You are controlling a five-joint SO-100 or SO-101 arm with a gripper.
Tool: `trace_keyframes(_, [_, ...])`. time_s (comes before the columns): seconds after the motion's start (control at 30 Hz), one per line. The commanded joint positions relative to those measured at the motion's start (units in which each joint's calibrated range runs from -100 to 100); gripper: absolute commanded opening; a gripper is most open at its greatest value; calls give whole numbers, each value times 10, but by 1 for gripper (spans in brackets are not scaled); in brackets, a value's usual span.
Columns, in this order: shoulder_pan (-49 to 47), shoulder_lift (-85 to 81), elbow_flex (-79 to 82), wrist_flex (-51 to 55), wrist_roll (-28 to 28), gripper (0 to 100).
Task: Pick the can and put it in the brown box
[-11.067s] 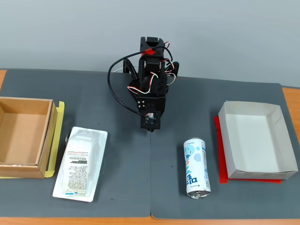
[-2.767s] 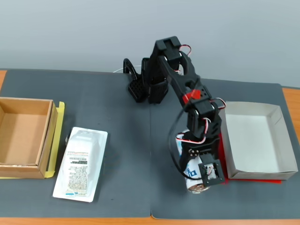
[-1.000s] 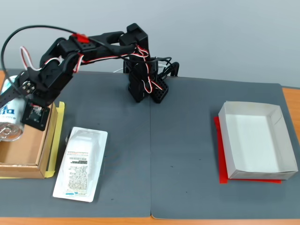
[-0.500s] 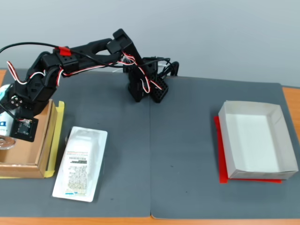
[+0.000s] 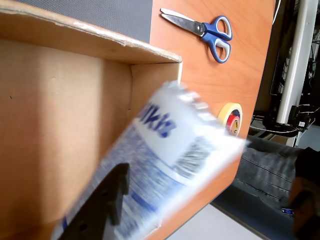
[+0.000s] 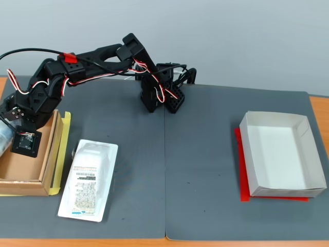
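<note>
Now blurred can (image 5: 170,145) over brown box (image 5: 60,125) — tan inside bare, gripper (image 6: 7,135) grip released.

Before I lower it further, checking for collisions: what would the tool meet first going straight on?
Probably the brown box: its tan floor or far wall. The tool points into it, the blurred can in its line; depth is unclear.

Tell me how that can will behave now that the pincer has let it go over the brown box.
The can is a smooth cylinder dropping tilted into the brown box, so it will likely land on its side and roll until a wall stops it. Its slick printed skin may slip easily from the pincer. It looks rigid; its weight cannot be judged.
</note>
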Motion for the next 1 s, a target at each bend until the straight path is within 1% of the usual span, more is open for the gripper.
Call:
trace_keyframes(0.0, [-3,-9,-29,1,-2,35])
trace_keyframes(0.2, [-3,-13,-29,1,-2,29])
trace_keyframes(0.27, [-4,-25,-26,1,-3,25])
trace_keyframes(0.33, [-10,-44,-4,1,-19,21])
trace_keyframes(0.53, [-36,-137,82,1,-112,5])
trace_keyframes(0.6, [-45,-172,110,1,-146,2])
trace_keyframes(0.83, [-75,-323,237,1,-276,1])
trace_keyframes(0.97, [-95,-421,327,0,-326,1])
